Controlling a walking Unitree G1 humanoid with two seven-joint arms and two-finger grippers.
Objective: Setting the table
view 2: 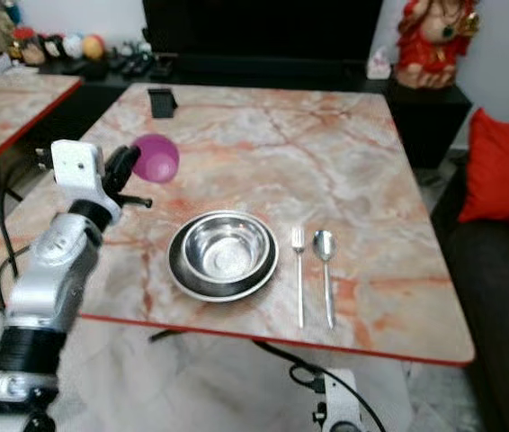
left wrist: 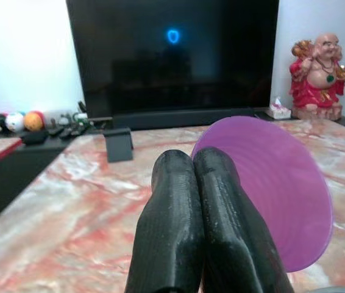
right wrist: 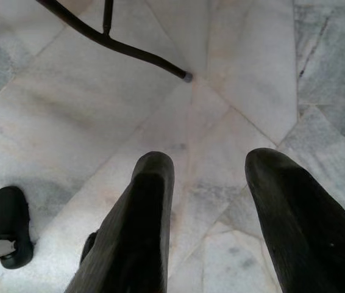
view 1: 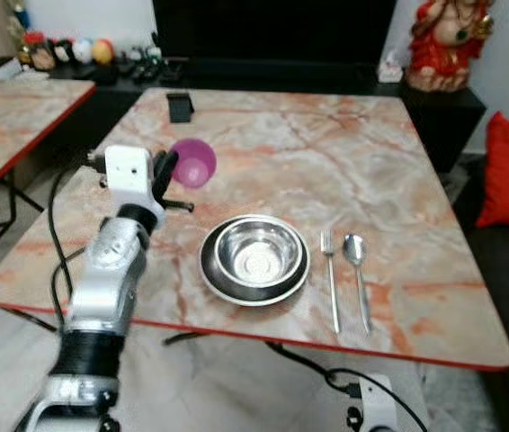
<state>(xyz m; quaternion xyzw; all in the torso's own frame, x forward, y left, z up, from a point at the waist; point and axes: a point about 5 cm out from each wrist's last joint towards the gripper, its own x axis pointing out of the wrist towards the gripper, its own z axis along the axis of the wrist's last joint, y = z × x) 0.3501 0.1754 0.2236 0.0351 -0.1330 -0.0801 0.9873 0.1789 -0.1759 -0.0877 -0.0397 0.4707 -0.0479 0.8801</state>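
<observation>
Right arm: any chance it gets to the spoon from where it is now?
Probably not as it stands: the right gripper hangs open over the floor, below table height. The spoon lies unobstructed beside the fork.

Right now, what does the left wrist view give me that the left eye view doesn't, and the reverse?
Left wrist view: the left gripper, fingers pressed together on the purple cup's rim, and a blue light on the dark screen. Left eye view: the steel bowl on its plate, with fork and spoon to their right. Both: the cup, marble table, red figurine.
</observation>
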